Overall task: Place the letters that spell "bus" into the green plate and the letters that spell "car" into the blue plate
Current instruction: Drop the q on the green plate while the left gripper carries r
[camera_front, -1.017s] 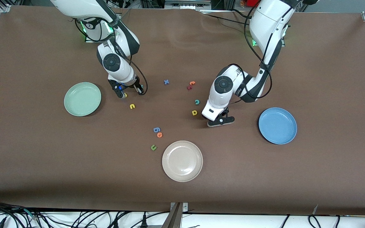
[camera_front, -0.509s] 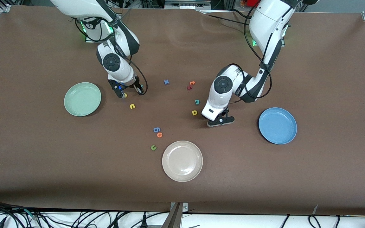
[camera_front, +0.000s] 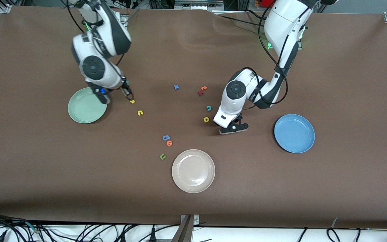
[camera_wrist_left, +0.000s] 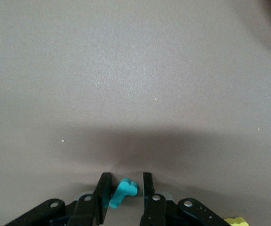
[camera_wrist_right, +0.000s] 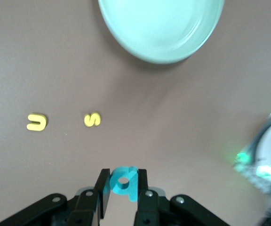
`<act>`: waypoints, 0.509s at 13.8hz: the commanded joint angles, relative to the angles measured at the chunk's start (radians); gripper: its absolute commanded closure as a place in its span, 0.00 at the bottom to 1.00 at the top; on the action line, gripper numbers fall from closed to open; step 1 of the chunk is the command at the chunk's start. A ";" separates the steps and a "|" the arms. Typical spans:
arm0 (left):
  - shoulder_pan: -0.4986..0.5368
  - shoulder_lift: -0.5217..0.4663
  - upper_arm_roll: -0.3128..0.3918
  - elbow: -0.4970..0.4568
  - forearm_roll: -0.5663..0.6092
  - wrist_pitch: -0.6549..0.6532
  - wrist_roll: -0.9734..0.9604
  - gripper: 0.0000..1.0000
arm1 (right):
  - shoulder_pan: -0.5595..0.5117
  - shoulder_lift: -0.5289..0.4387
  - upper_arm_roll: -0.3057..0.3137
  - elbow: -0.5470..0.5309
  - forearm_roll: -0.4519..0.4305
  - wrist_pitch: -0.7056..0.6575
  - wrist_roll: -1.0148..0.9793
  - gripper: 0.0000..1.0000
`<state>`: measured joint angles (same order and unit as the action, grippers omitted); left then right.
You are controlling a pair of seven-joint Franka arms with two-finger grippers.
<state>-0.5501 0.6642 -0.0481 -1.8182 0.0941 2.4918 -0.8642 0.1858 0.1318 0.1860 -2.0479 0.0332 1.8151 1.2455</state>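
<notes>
My right gripper (camera_front: 126, 93) hangs over the table between the green plate (camera_front: 86, 105) and the yellow "s" (camera_front: 132, 101). It is shut on the teal "b" (camera_wrist_right: 124, 182). The right wrist view shows the green plate (camera_wrist_right: 161, 23), the "s" (camera_wrist_right: 92, 119) and the yellow "u" (camera_wrist_right: 36, 122) below. The "u" (camera_front: 140, 113) lies beside the "s". My left gripper (camera_front: 233, 128) sits low at the table beside the yellow "a" (camera_front: 206, 119) and teal "c" (camera_front: 209, 108). Its fingers (camera_wrist_left: 147, 188) are open around the tilted teal "r" (camera_wrist_left: 123, 190). The blue plate (camera_front: 294, 133) holds no letters.
A cream-white plate (camera_front: 193, 170) stands nearest the front camera. A blue "g" (camera_front: 166, 137), an orange "o" (camera_front: 169, 143) and an olive "u" (camera_front: 162, 156) lie beside it. A blue "x" (camera_front: 176, 87) and orange and red letters (camera_front: 202, 90) lie mid-table.
My right arm has risen and swung toward the green plate with the teal "b", uncovering the yellow "s". The left arm has stayed in place.
</notes>
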 commanded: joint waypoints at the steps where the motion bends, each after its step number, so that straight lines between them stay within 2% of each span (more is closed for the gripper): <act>1: -0.022 0.017 0.004 0.002 0.019 -0.053 -0.042 0.69 | 0.000 0.022 -0.138 0.130 0.019 -0.159 -0.261 1.00; 4: -0.022 0.017 0.004 0.002 0.019 -0.053 -0.044 0.72 | 0.000 0.017 -0.316 0.147 0.010 -0.174 -0.597 1.00; 7: -0.022 0.018 0.004 0.002 0.019 -0.053 -0.045 0.78 | -0.008 0.084 -0.408 0.137 0.007 -0.081 -0.822 1.00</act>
<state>-0.5589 0.6643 -0.0482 -1.8120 0.0942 2.4711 -0.8846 0.1717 0.1549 -0.1895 -1.9232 0.0334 1.6857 0.5335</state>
